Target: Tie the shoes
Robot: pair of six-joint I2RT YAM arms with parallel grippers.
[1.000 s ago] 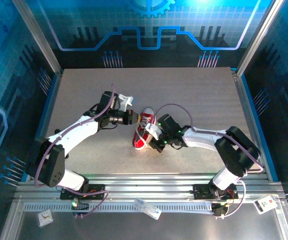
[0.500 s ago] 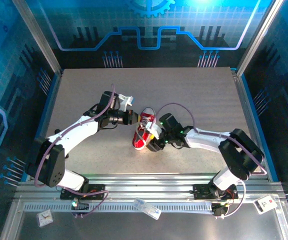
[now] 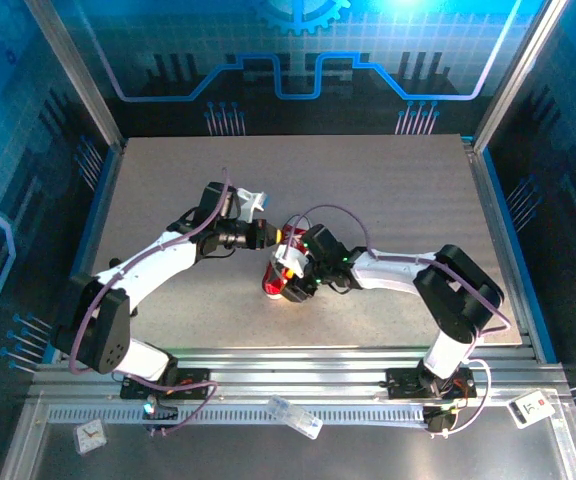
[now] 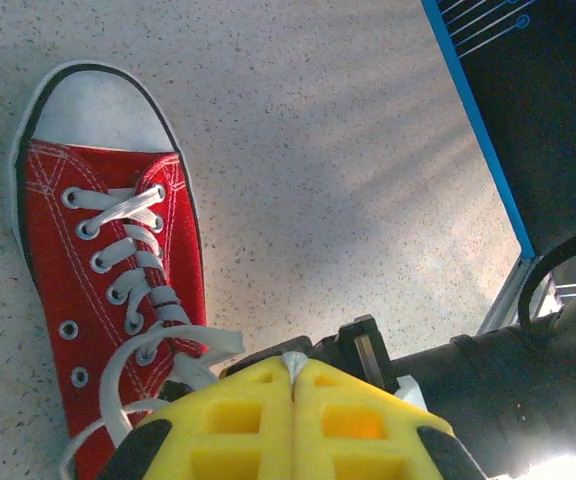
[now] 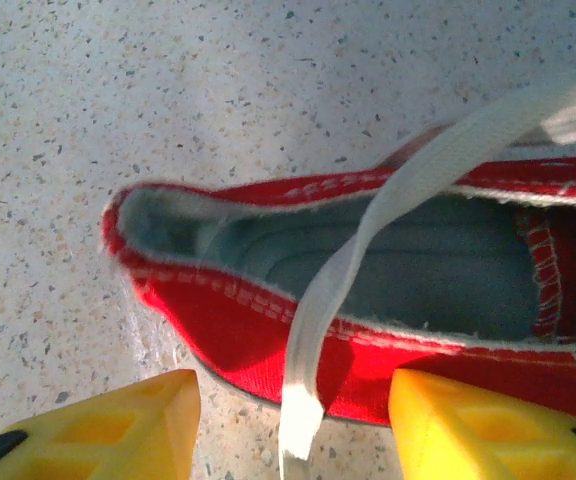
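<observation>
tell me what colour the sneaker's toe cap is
The toe cap is white, rimmed by a thin dark line; it shows best in the left wrist view.

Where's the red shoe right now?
The red sneaker lies on the middle of the table in the top view, between the two tools: the left tool shut on its white lace, the open right tool at its heel.

Legible text: I read none.
Shoe (image 4: 98,270): no readable lettering on the red canvas or the white toe cap.
Left card (image 3: 89,436) and right card (image 3: 534,406), near rail: marks too small to read.
Back panel (image 3: 298,50): blue gear and circuit outline, without lettering I can make out.
</observation>
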